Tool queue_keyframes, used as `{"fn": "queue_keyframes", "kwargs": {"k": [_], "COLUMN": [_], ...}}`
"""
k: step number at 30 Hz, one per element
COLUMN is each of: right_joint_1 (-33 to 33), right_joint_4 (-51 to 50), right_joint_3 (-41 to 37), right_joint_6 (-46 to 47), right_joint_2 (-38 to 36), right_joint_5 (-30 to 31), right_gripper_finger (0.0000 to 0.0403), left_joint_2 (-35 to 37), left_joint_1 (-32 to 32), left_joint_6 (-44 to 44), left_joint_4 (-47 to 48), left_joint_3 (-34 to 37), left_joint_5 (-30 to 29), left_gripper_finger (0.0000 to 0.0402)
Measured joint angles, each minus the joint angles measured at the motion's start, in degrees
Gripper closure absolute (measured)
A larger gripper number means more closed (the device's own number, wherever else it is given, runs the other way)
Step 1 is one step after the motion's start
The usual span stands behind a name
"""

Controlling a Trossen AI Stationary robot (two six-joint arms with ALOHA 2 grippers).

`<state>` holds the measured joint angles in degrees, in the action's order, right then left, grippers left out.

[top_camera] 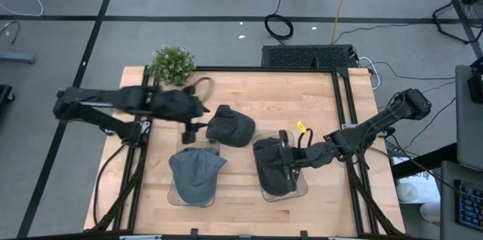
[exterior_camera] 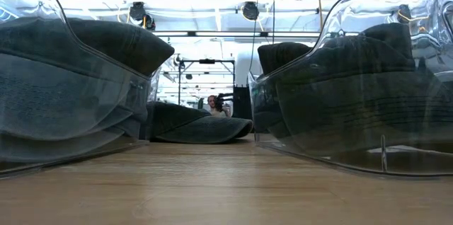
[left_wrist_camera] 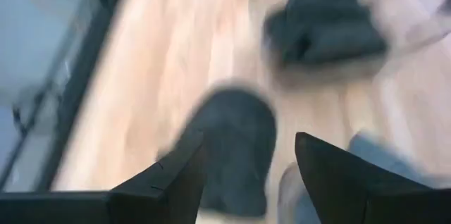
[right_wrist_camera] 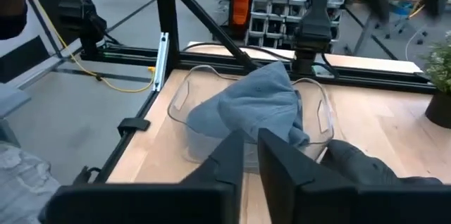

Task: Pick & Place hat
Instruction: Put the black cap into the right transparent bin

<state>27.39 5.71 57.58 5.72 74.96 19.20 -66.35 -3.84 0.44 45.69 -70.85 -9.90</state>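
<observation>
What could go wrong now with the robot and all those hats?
1. The left gripper is open between the loose dark hat and the blue-grey hat. It might bump or grab the wrong one.
2. The right gripper is well above the dark hat in the clear tray. If it comes down and snags the cloth, moving away could drag that hat out.

- hats: three — blue-grey hat (top_camera: 195, 173) in the left tray, dark hat (top_camera: 272, 166) in the right tray, loose dark hat (top_camera: 230, 126) just beside the left gripper
- clear trays (top_camera: 301, 189): two
- potted plant (top_camera: 171, 64): one
- arms: two
- person (exterior_camera: 211, 103): one, in the room behind
</observation>
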Motion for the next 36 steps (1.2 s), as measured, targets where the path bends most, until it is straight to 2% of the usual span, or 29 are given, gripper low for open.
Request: {"fn": "queue_keyframes", "kwargs": {"k": [5, 10, 13, 15, 21, 24, 32, 36], "right_joint_1": [-0.03, -0.03, 0.05, 0.05, 0.05, 0.05, -0.06, -0.20], "right_joint_4": [0.07, -0.23, -0.02, 0.09, 0.28, 1.14, 3.52, 3.67], "right_joint_3": [0.00, 0.00, -0.52, -1.96, -6.38, -7.98, -10.26, -10.29], "right_joint_6": [0.00, 0.00, 0.00, -0.07, -0.20, -0.23, -0.57, -0.04], "right_joint_2": [0.00, 0.00, -0.01, -0.04, -0.15, -0.15, -0.41, -0.39], "right_joint_5": [0.00, -0.01, -0.01, -0.02, -0.04, -0.03, 0.04, 0.04], "right_gripper_finger": [0.0299, 0.0217, 0.0182, 0.0167, 0.0155, 0.0160, 0.0164, 0.0168], "left_joint_2": [-10.97, -21.27, -26.10, -28.75, -33.26, -34.83, -43.04, -45.39], "left_joint_1": [9.33, 16.03, 18.71, 20.59, 22.57, 22.14, 20.38, 20.10], "left_joint_6": [-1.49, 9.64, 14.65, 16.05, 17.90, 20.83, 23.24, 21.70], "left_joint_4": [7.60, 7.10, 6.63, 4.70, -2.15, -3.78, -4.46, -4.48], "left_joint_3": [0.00, 0.00, 0.00, 0.00, 0.00, 0.00, -0.02, -0.37], "left_joint_5": [0.48, 2.63, 1.48, 4.35, 15.52, 19.01, 18.42, 14.36], "left_gripper_finger": [0.0147, 0.0108, 0.0097, 0.0095, 0.0109, 0.0123, 0.0144, 0.0146]}}
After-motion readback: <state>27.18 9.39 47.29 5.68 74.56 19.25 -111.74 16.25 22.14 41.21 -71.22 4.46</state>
